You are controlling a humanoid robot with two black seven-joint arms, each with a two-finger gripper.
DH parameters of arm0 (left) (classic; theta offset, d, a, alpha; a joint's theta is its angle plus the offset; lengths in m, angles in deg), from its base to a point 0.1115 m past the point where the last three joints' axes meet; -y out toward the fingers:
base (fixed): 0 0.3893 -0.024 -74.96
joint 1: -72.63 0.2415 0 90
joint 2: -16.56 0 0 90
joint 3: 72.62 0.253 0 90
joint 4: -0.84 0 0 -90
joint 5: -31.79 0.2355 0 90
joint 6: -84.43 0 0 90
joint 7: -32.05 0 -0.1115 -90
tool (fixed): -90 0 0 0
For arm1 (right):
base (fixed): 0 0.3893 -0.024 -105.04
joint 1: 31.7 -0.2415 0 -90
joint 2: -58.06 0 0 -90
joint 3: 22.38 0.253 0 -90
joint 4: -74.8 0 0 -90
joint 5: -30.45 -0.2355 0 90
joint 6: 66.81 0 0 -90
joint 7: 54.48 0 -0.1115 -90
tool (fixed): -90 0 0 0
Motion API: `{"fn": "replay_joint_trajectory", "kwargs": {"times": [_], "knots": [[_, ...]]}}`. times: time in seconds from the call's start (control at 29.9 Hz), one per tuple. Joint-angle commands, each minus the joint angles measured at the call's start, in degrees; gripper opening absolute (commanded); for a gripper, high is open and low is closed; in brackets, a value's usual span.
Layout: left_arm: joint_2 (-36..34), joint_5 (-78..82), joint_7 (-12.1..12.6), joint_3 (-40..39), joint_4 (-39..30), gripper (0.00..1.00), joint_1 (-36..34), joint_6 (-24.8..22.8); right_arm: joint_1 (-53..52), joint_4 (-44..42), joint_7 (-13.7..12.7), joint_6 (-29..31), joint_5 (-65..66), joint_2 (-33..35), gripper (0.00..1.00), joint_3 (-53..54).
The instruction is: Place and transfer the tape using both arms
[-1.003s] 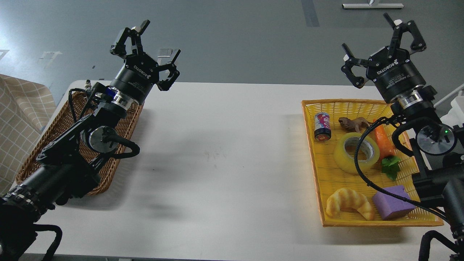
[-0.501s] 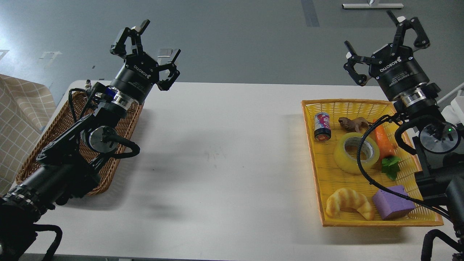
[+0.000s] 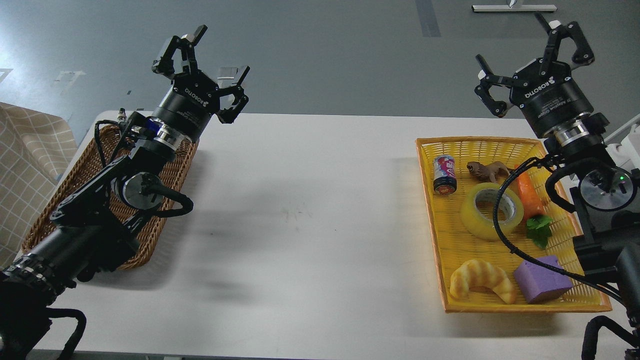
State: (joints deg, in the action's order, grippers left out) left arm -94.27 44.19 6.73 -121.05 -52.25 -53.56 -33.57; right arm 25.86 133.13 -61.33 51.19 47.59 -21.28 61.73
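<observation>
The tape (image 3: 480, 216), a translucent yellow roll with a grey-white core, lies flat in the yellow basket (image 3: 450, 250) at the right of the white table. My right gripper (image 3: 532, 55) is open and empty, raised beyond the basket's far right corner, well above the tape. A black cable from my right arm crosses in front of the tape. My left gripper (image 3: 202, 65) is open and empty, raised above the far end of the brown wicker basket (image 3: 95, 165) at the table's left.
The yellow basket also holds a small can (image 3: 444, 174), a brown animal figure (image 3: 486, 170), a toy carrot (image 3: 531, 196), a croissant (image 3: 481, 281) and a purple block (image 3: 542, 279). A checked cloth (image 3: 27, 155) hangs at the far left. White tabletop (image 3: 305, 210) lies between the baskets.
My right gripper has barely moved. My left gripper has barely moved. The tape has not moved.
</observation>
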Motion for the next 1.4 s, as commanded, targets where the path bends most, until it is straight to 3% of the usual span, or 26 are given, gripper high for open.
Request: {"fn": "replay_joint_trajectory", "kwargs": {"times": [0.0, 0.1, 0.47, 0.8, 1.07, 1.37], "knots": [[0.08, 0.0, -0.08, 0.0, -0.09, 0.98, -0.02, 0.0, -0.09, 0.2, -0.27, 0.0, 0.09, 0.77, 1.0, -0.18], [0.0, -0.09, -0.17, 0.0, -0.09, 0.98, -0.19, 0.0, -0.09, 0.46, -0.53, 0.0, 0.44, 1.47, 1.0, -0.88], [-0.88, -0.09, -0.17, 0.0, -0.09, 0.98, -0.9, 0.0, -1.14, 6.17, -0.53, 0.0, 1.93, 16.31, 1.0, -19.06], [-0.71, 0.0, -0.17, 0.0, -0.09, 0.98, -1.6, 0.0, -7.29, 15.22, -0.44, 0.0, 25.97, 32.13, 1.0, -32.25], [-0.79, 0.0, -0.26, -0.08, -0.18, 0.98, -1.95, 0.0, -7.12, 15.76, -0.36, 0.0, 51.65, 33.81, 1.0, -33.31], [-0.88, 0.0, -0.26, -0.08, -0.18, 0.98, -2.04, 0.0, -7.56, 16.11, 0.17, 0.0, 53.62, 40.31, 1.0, -38.58]]}}
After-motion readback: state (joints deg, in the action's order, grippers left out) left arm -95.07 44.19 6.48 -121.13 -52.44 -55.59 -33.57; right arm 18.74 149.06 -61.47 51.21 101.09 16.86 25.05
